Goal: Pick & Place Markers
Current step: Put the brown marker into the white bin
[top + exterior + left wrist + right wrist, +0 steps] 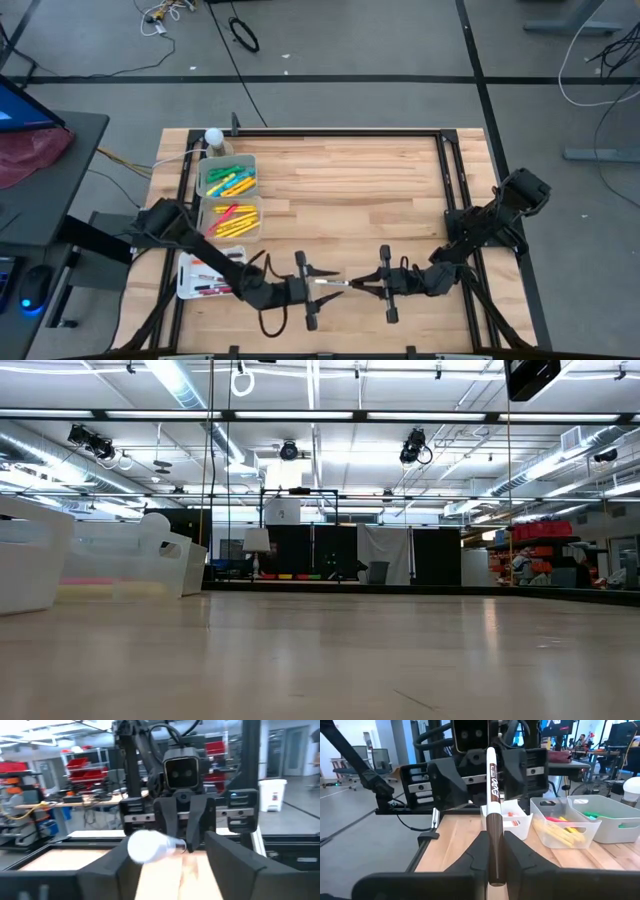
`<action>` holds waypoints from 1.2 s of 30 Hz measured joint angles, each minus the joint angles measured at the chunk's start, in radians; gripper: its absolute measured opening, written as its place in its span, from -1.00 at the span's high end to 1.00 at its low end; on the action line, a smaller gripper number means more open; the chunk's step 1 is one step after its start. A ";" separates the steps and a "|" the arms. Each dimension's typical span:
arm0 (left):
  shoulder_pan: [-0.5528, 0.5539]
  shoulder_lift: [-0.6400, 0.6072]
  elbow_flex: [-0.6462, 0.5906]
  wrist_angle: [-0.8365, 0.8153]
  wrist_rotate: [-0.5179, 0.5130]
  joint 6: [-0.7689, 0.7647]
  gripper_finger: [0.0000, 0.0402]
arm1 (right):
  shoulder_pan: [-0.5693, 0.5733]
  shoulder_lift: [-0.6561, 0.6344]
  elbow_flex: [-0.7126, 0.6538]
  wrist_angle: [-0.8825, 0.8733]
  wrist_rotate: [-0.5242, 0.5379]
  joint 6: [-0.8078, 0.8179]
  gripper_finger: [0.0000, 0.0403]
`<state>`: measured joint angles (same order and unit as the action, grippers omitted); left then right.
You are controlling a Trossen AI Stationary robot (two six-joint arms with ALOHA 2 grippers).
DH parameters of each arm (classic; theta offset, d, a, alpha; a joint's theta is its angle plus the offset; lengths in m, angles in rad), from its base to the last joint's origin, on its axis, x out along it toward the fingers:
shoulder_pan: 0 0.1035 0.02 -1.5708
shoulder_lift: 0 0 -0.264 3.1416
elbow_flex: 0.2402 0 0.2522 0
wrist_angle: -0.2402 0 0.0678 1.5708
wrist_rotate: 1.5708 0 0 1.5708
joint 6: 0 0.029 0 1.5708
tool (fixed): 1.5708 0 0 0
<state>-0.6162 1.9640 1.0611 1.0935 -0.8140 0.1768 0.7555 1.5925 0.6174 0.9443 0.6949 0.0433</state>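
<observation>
A white marker with a brown end (333, 283) is held level near the table's near edge, between my two grippers, which face each other. My right gripper (494, 851) is shut on its brown end. My left gripper (170, 854) is open; its fingers stand either side of the marker's white end (149, 846), apart from it. In the high view my left gripper (322, 283) is left of the marker and my right gripper (364, 285) is right of it. Other markers lie in bins at the table's left. My right gripper pinches the marker's brown end (494, 832) between its two fingers. The fingers come level from the table's right and lie along the marker. The white body (491, 775) sticks out past the fingertips toward my left gripper, and the marker is clear of the wood.
On the table's left stand a bin of green and yellow markers (228, 176), a bin of yellow and red ones (232, 218), and a white tray of markers (203, 276) by the left arm. A white ball-topped thing (213, 137) stands at the far left corner. Bare wood (360, 190) fills the middle.
</observation>
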 joint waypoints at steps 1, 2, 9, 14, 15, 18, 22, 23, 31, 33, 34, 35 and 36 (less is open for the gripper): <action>-0.005 0.000 0.000 -0.001 -0.014 0.000 -0.03 | 0.000 0.000 0.000 0.000 0.000 0.000 0.86; -0.009 0.000 0.000 -0.005 -0.020 -0.002 0.05 | 0.000 0.000 0.000 0.000 0.000 0.000 0.86; -0.023 -0.005 0.000 0.006 -0.021 -0.007 0.62 | 0.001 0.000 0.000 -0.002 -0.007 -0.003 0.74; -0.045 -0.015 0.000 0.014 -0.039 0.029 0.81 | 0.003 -0.001 0.002 -0.012 -0.001 -0.003 0.63; -0.062 -0.024 0.000 0.004 -0.074 0.053 0.81 | 0.005 -0.001 0.002 -0.016 0.009 -0.003 0.61; -0.134 -0.073 0.000 -0.018 -0.282 0.143 0.81 | 0.016 -0.001 0.001 -0.034 0.000 0.011 0.57; -0.259 -0.178 0.016 -0.117 -0.636 0.226 0.81 | 0.021 0.000 0.000 -0.075 -0.013 0.043 0.56; -0.292 -0.197 0.030 -0.141 -0.733 0.244 0.81 | 0.020 0.000 0.000 -0.086 -0.010 0.047 0.57; -0.413 -0.293 0.054 -0.144 -0.760 0.278 0.81 | 0.011 0.000 0.000 -0.102 -0.007 0.049 0.58; -0.411 -0.295 0.053 -0.148 -0.759 0.269 0.81 | 0.010 0.000 0.000 -0.102 -0.006 0.051 0.58; -0.411 -0.296 0.054 -0.146 -0.754 0.263 0.81 | 0.010 0.000 0.000 -0.102 -0.007 0.051 0.58; -0.410 -0.297 0.055 -0.143 -0.747 0.253 0.81 | 0.010 0.000 0.000 -0.102 -0.007 0.051 0.58; -0.407 -0.297 0.055 -0.148 -0.727 0.245 0.81 | 0.010 0.000 0.000 -0.102 -0.007 0.051 0.58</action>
<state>-1.0232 1.6672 1.1160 0.9452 -1.5408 0.4219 0.7650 1.5921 0.6178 0.8421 0.6878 0.0948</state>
